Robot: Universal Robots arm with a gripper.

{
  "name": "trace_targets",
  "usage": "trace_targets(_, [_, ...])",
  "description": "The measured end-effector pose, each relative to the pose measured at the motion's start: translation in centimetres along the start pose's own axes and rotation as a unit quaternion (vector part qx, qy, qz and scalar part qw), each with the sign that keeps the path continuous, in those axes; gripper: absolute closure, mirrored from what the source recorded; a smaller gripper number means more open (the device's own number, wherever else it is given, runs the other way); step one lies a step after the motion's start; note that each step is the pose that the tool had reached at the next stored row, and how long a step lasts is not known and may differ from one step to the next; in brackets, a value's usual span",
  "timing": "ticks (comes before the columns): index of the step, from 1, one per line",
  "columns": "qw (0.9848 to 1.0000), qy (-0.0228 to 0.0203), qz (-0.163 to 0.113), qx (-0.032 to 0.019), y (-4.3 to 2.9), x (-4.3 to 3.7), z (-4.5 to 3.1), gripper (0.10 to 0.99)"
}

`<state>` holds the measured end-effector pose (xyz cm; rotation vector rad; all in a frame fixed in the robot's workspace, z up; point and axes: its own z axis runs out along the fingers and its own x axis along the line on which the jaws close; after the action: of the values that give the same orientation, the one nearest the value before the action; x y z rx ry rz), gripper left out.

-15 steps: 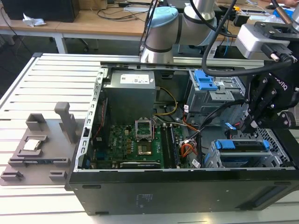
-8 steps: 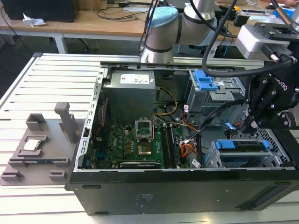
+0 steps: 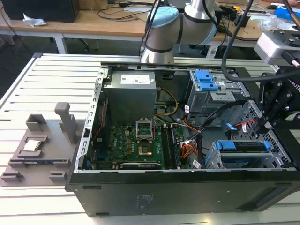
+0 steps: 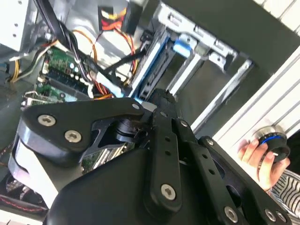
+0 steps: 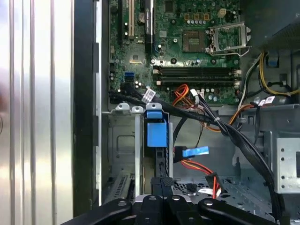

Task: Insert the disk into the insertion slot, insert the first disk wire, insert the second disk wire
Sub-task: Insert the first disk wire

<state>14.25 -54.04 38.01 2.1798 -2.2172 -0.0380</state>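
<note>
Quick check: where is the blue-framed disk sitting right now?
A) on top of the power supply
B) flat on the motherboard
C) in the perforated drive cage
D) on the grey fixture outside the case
C: in the exterior view the disk sits inside the insertion slot, with its blue carrier tabs showing at both ends.

Arm (image 3: 185, 18): silver tubes, pale blue joint caps (image 3: 161, 21), black cables (image 3: 225, 56) alongside. Hand (image 4: 161, 98): matte black linkage plates, silver screw heads (image 4: 167, 191), white housing (image 4: 28, 159) behind.
</note>
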Motion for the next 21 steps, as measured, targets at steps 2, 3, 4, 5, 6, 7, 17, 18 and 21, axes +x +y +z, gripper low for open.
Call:
trace_targets(2, [1.0000, 0.0001, 0.000, 0.0000, -0.55, -0.60, -0.01, 0.980])
trace_targets(3, [1.0000, 0.0001, 0.000, 0.0000, -0.67, -0.81, -0.01, 0.980])
trace_targets(4, [1.0000, 0.0002, -0.002, 0.0000, -0.95, -1.41, 0.02, 0.980])
trace_targets(5, [1.0000, 0.0004, -0.008, 0.0000, -1.19, -1.90, 0.16, 0.980])
trace_targets(6, [1.0000, 0.0005, -0.010, 0.0001, -1.36, -2.22, 0.23, 0.980])
trace_targets(7, [0.9999, 0.0005, -0.011, 0.0001, -1.43, -2.38, 0.27, 0.980])
trace_targets(17, [0.9997, 0.0011, -0.025, 0.0001, -2.36, -4.66, 0.99, 0.980])
trace_targets(18, [0.9997, 0.0011, -0.026, 0.0002, -2.46, -4.82, 1.00, 0.980])
trace_targets(21, [0.9997, 0.0011, -0.026, 0.0001, -2.46, -4.82, 1.00, 0.980])
